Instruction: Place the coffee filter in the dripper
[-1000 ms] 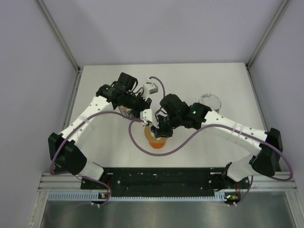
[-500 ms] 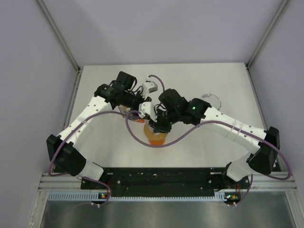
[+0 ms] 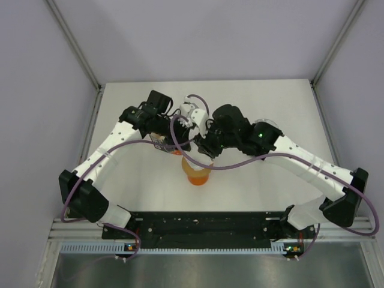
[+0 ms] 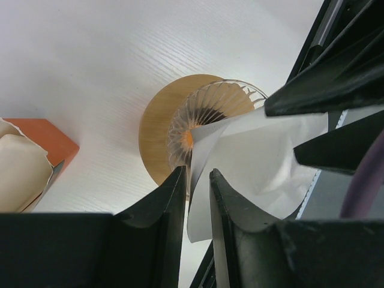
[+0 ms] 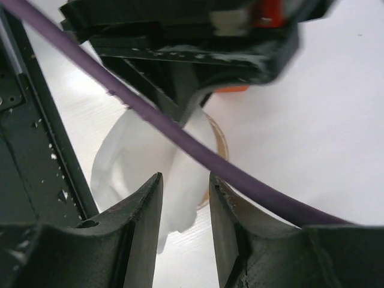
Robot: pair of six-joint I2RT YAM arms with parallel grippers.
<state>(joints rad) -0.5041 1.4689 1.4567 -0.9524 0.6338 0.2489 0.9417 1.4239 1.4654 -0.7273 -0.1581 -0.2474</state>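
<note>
Table (image 3: 270, 108) first: both my arms meet over the middle of it, right above the dripper (image 3: 197, 176), which stands upright near the front edge. An orange carton (image 4: 54, 137) of spare papers sits just beside it on the left.

The filter (image 4: 258, 156) isn't in yet. It hangs in the air over the dripper, a bit off toward the right arm's side, one lower corner down by the ribbed inside. Can't tell if it touches the ribs.

My left gripper (image 4: 197, 177) has its jaws nearly together with the filter's edge running between them, so I'd say that's the pinch carrying the paper. My right gripper (image 5: 185, 180) has its jaws partway apart with the loose body of the filter hanging in the gap. Whether it's pressing on the paper or just straddling it, I honestly can't tell.

How I'd do this bit:
- get the cone's point centred over the dark hole before going down
- lower slowly, so the paper slides along the ribs and doesn't fold
- let the right side only spread the mouth, not crush it
- let go on the left only once the paper sits all round
- mind the purple cable (image 5: 240, 175) draped across it; it could drag the paper or tip the dripper
</note>
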